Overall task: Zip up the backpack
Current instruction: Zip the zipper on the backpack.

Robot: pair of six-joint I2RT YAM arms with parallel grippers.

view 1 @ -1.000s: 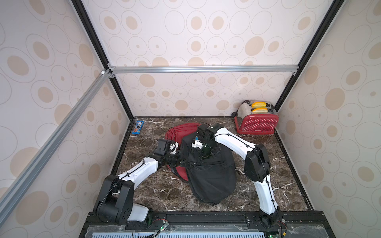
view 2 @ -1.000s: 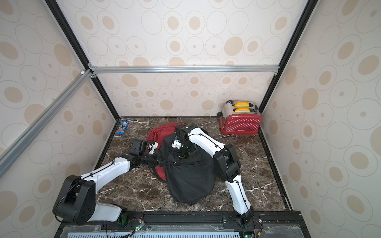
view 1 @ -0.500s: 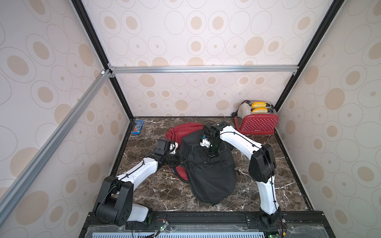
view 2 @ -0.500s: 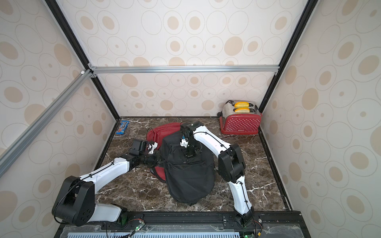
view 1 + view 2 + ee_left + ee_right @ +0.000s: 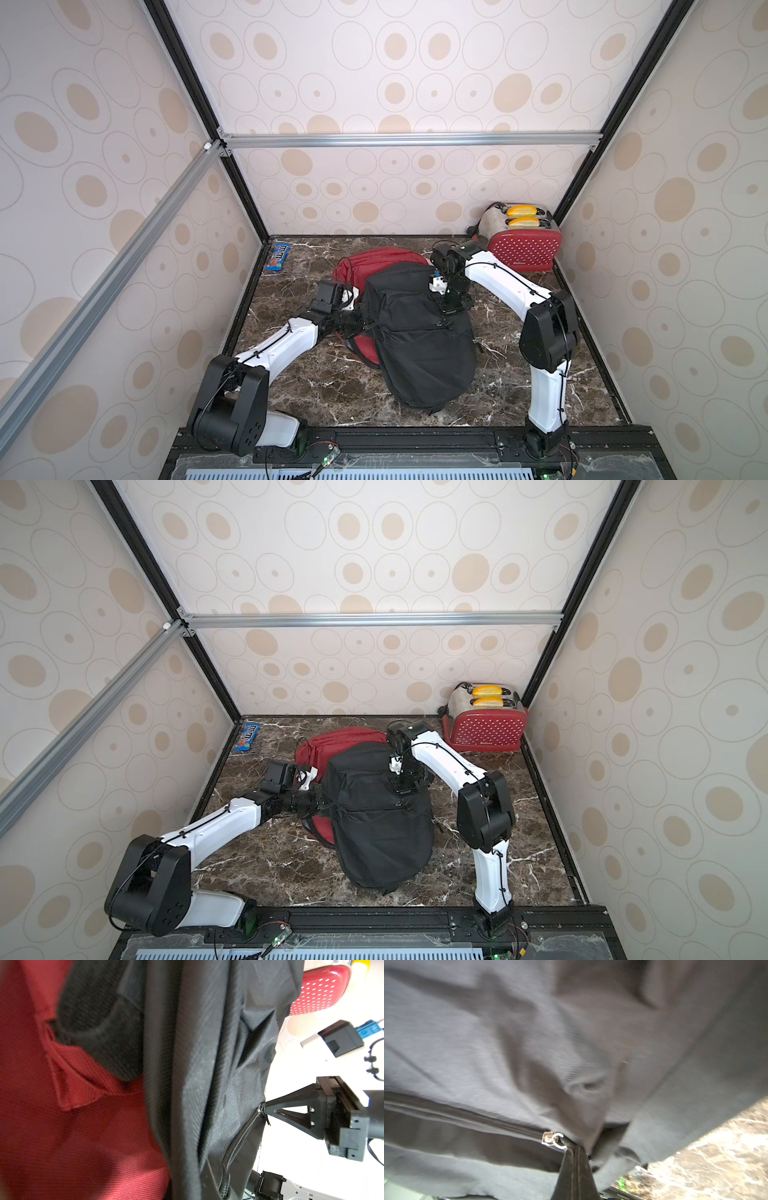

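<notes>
Over the last second the right gripper (image 5: 451,311) has travelled across the top of the black backpack (image 5: 419,345) toward the toaster (image 5: 524,249), while the left gripper (image 5: 362,326) has stayed at the bag's left edge. We see the right gripper's fingers (image 5: 574,1169) pinched together on the zipper pull (image 5: 552,1139). The stretch of zipper trailing behind the slider looks joined in the right wrist view. The left gripper is closed and pressed against the backpack's side. We cannot make out what, if anything, sits between its fingers. The black backpack lies in the middle of the marble table (image 5: 324,386), overlapping a red bag (image 5: 382,259) that shows behind it and at its left side. A candy packet (image 5: 279,257) lies in the far left corner, well apart from both bags.
</notes>
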